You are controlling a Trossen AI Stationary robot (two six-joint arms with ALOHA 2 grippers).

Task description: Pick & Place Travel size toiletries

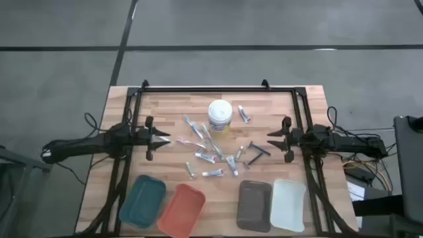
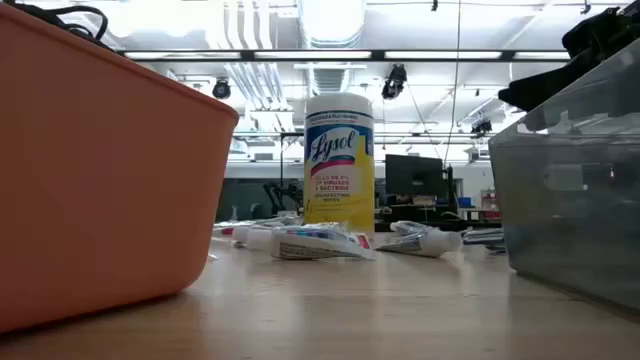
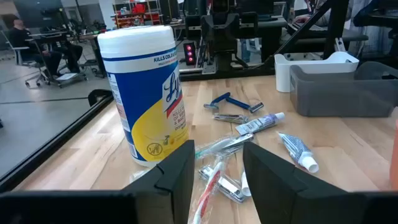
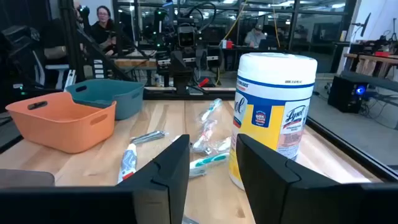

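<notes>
Your left gripper (image 1: 160, 138) sits at the table's left side with its fingers apart and nothing between them, aimed inward at the clutter. Just ahead of it, the scattered toiletries (image 1: 210, 156) lie on the bare wood: wrapped toothbrushes (image 1: 192, 142) nearest your left fingers, small tubes (image 3: 297, 151) farther in, and two dark razors (image 1: 258, 150) toward the right side. A white-lidded wipes tub (image 1: 219, 116) stands upright behind the pile, close to the toothbrushes but not part of the job. Along the near edge you have four trays: teal tray (image 1: 143, 201), orange tray (image 1: 182, 209), grey tray (image 1: 254, 205) and white tray (image 1: 288, 205), all seemingly without items in them yet. Your right gripper (image 1: 273, 138) mirrors the left at the table's right side, also spread and holding nothing, with the razors just in front of it.

By my reading, no item has been picked yet, so you are at the approach stage. The next move calls for lowering one gripper over a single item, probably the nearest toothbrush or a razor, and lining the fingers across its narrow width. Watch the tub, which a sweeping finger could knock.
</notes>
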